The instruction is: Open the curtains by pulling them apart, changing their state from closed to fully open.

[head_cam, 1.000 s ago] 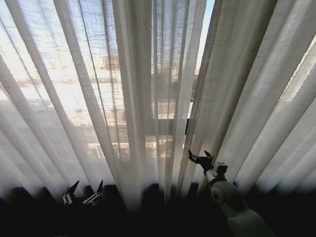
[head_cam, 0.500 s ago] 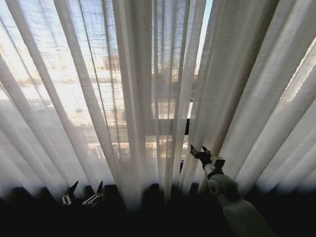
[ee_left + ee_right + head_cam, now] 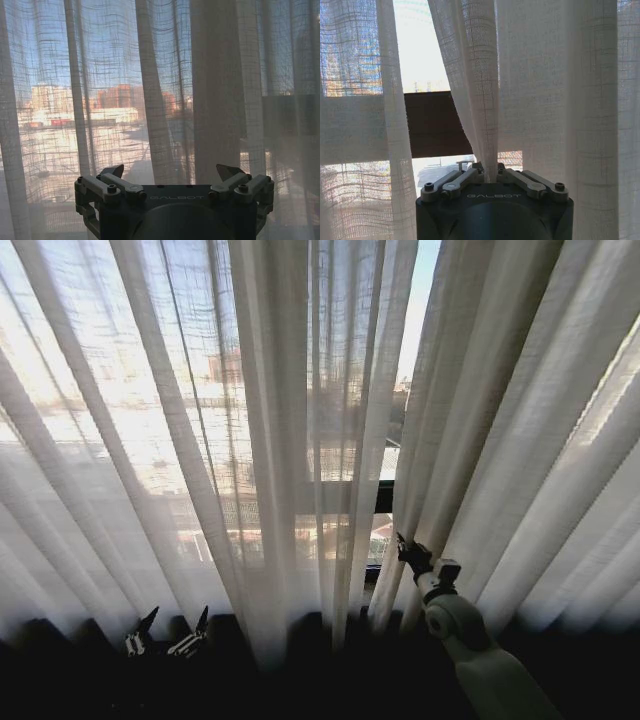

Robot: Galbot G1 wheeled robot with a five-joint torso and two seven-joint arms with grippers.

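Note:
The curtains hang as two sheer white pleated panels, the left panel (image 3: 200,440) and the right panel (image 3: 520,440). A narrow gap of sky (image 3: 415,310) shows between them. My right gripper (image 3: 408,552) is low at the inner edge of the right panel. In the right wrist view the right gripper (image 3: 490,171) is shut, with a fold of that curtain (image 3: 480,100) pinched between its fingers. Low at the left, in front of the left panel, my left gripper (image 3: 170,625) stands open. In its wrist view the left gripper (image 3: 171,172) holds nothing, and the fabric (image 3: 215,100) hangs beyond it.
A dark window frame bar (image 3: 380,498) crosses behind the gap, and this frame bar (image 3: 435,125) also appears in the right wrist view. City buildings (image 3: 120,97) lie outside the glass. A dark sill or floor (image 3: 320,680) runs along the bottom.
My right gripper has gone from open to shut on the right curtain's inner edge and shifted slightly right. The gap between the panels has widened a little. The left arm has not moved.

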